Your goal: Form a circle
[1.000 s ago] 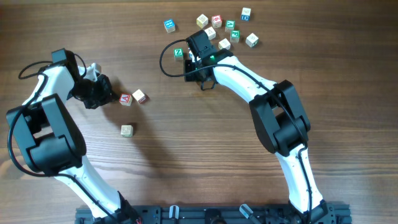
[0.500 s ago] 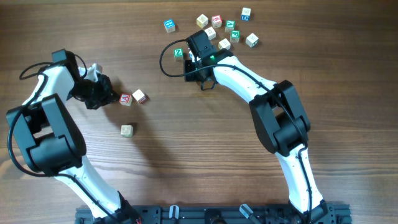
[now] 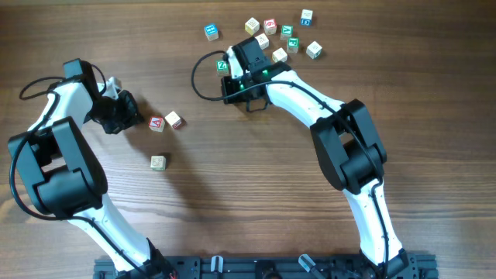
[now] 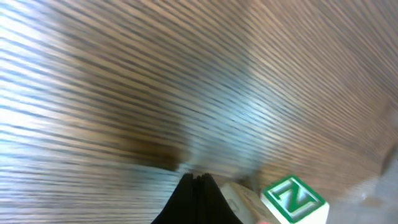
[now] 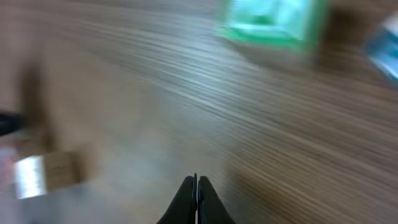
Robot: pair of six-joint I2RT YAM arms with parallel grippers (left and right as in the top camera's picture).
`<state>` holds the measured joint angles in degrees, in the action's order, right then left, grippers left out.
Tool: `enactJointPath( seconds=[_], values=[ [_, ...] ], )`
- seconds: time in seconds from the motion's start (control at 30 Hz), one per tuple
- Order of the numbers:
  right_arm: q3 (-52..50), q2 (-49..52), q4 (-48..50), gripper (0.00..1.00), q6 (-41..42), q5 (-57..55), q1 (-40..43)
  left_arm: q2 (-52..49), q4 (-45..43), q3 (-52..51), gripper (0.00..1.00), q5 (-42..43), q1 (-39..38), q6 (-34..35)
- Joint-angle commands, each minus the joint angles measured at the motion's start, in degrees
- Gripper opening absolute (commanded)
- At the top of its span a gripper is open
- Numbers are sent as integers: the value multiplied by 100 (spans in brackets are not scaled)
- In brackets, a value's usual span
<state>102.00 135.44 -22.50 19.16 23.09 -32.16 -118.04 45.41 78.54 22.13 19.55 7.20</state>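
No circle shows in any view. Three small pale letter cubes lie loose at the left: a red-printed one, one beside it, and one nearer the front. My left gripper is shut and empty, its tips just left of the red-printed cube. In the left wrist view its fingers touch the table, with a cube showing a green N close on the right. My right gripper is shut and empty beside a green cube, which appears blurred ahead of it in the right wrist view.
Several blue-, green- and red-printed cubes lie scattered at the back, from a blue one to a pale one. The right arm's black cable loops over the table. A blurred pale cube lies to the right gripper's left.
The right gripper has shifted left, up to the green cube, and its cable loop has swung left. The left gripper has shifted slightly; the three cubes near it have not moved.
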Motion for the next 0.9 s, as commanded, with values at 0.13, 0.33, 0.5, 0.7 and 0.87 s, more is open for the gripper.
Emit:
enactJointPath(
  seconds=[0.13,0.33,0.5,0.7,0.87],
  values=[
    [-46,136,723,4,-267,894,-319,-33,-216,-59,4,-1180,42,1169],
    [-46,354,1115,4,-282,890,-614,-33,-278,-59,4,-1176,92,1296],
    [-46,435,1091,4,-267,1008,-625,-33,-278,-59,4,-1174,92,1296],
    [-46,463,1119,4,-269,1349,-656,-33,-278,-59,4,-1174,92,1296],
    [-46,498,1182,4,-334,1478,-658,-33,-275,-59,4,-1174,92,1296]
  ],
)
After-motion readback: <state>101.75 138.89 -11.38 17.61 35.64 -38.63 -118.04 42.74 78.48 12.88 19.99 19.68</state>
